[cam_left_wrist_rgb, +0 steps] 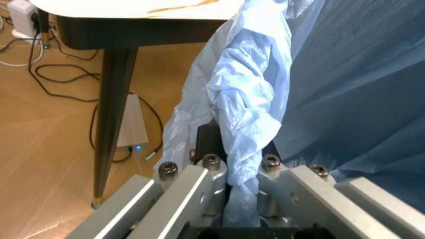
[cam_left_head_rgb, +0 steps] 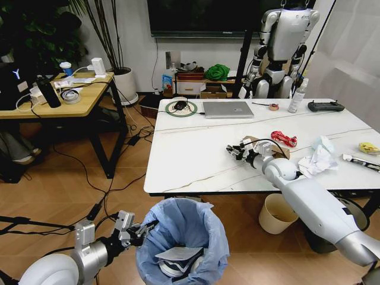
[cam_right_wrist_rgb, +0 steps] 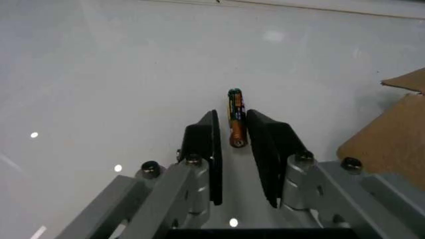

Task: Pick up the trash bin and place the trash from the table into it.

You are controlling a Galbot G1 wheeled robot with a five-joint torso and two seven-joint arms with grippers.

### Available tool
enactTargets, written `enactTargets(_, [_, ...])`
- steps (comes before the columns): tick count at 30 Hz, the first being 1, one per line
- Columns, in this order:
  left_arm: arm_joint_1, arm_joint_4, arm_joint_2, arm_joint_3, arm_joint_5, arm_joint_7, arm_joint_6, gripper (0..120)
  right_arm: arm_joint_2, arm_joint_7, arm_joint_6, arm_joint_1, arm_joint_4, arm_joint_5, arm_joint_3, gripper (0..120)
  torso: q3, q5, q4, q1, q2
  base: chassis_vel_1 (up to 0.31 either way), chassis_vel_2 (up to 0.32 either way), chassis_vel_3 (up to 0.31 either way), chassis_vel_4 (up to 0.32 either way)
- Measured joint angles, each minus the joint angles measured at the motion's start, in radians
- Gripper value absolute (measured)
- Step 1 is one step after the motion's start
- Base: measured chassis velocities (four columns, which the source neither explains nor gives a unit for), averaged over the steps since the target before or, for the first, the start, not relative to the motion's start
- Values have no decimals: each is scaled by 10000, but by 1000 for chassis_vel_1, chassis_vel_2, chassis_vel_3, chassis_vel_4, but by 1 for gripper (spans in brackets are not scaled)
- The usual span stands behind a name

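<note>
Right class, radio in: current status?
Left gripper shut on trash bin bag. Right gripper open around battery on table. Nothing blocking.

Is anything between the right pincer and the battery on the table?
Nothing visible. In the right wrist view the battery lies on the table with its near end between the open fingers of the right pincer. The torn cardboard sits off to one side, clear of it.

Our right gripper [cam_right_wrist_rgb: 232, 130] holds its jaws narrowly apart around a battery [cam_right_wrist_rgb: 235, 117] lying on the bench [cam_right_wrist_rgb: 99, 74]; cardboard [cam_right_wrist_rgb: 391, 134] sits beside.
</note>
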Motion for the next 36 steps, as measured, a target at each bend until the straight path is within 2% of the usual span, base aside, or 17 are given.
enactTargets(4, [-4,18,1,4,0,13,-6,0,-15,-31,-11,0,43,20,-62,0,0,0,0,0,0,0,0,0,0])
enactTargets(15, [-41,37,-19,67,-3,22,-16,0,-210,-125,-9,-131,528,343,-13,0,0,0,0,0,0,0,0,0,0])
enactTargets(21, [-55,10,0,82,-20,21,-16,0,-742,-947,835,-451,2024,1031,297,0,0,0,0,1,0,0,0,0,0])
enactTargets(27, [-18,-13,-23,81,-25,17,-16,0,-1901,-3137,1816,-1074,5359,1776,175,0,-1,0,0,-1,1,0,0,0,0])
enactTargets(28, [-18,-13,-23,81,-25,17,-16,0,-1901,-3137,1816,-1074,5359,1776,175,0,-1,0,0,-1,1,0,0,0,0])
enactTargets(32, [-40,-29,-22,62,-28,8,-16,0,-2424,-4519,1986,-1272,6630,2261,101,0,-1,1,1,-1,1,0,0,0,0])
enactTargets(36, [-41,-69,-47,60,-31,-8,-11,0,-2871,-5354,2025,-1469,7151,2342,78,0,-2,1,1,-1,1,0,0,0,0])
